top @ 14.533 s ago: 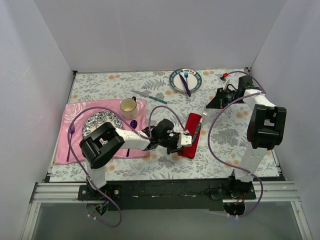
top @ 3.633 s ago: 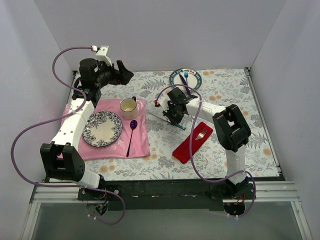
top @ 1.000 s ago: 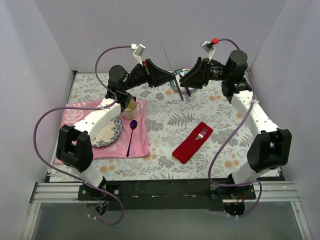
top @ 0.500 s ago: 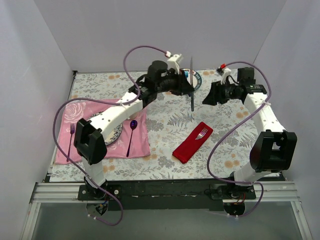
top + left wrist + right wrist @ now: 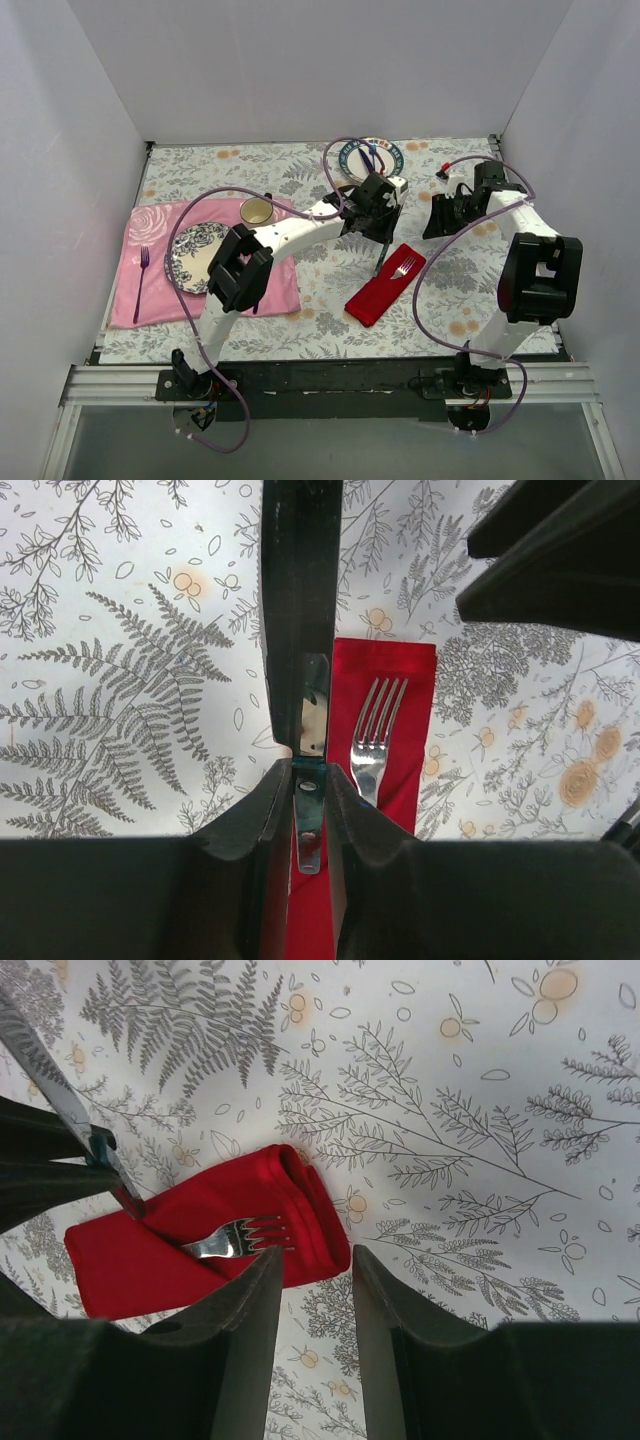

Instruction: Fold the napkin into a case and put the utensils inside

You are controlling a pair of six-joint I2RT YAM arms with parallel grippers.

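The red napkin (image 5: 385,285) lies folded into a narrow case on the floral cloth, with the fork (image 5: 403,267) tucked in and its tines sticking out. My left gripper (image 5: 380,225) is shut on the teal-handled knife (image 5: 381,255), which points steeply down at the napkin's left edge. In the left wrist view the knife (image 5: 309,815) sits between the fingers, above the napkin (image 5: 400,675) and beside the fork (image 5: 375,735). My right gripper (image 5: 440,215) is open and empty, right of the napkin. Its view shows the napkin (image 5: 190,1250), fork tines (image 5: 245,1235) and knife (image 5: 60,1100).
A pink rose-patterned placemat (image 5: 150,300) lies at the left with a patterned plate (image 5: 195,255), a cup (image 5: 257,210) and a purple fork (image 5: 141,272). A far plate (image 5: 352,160) holds a blue fork and a purple knife. White walls enclose the table.
My left arm has brought the knife down from mid-air to the napkin's left edge. The right gripper has dropped lower and stays open at the right.
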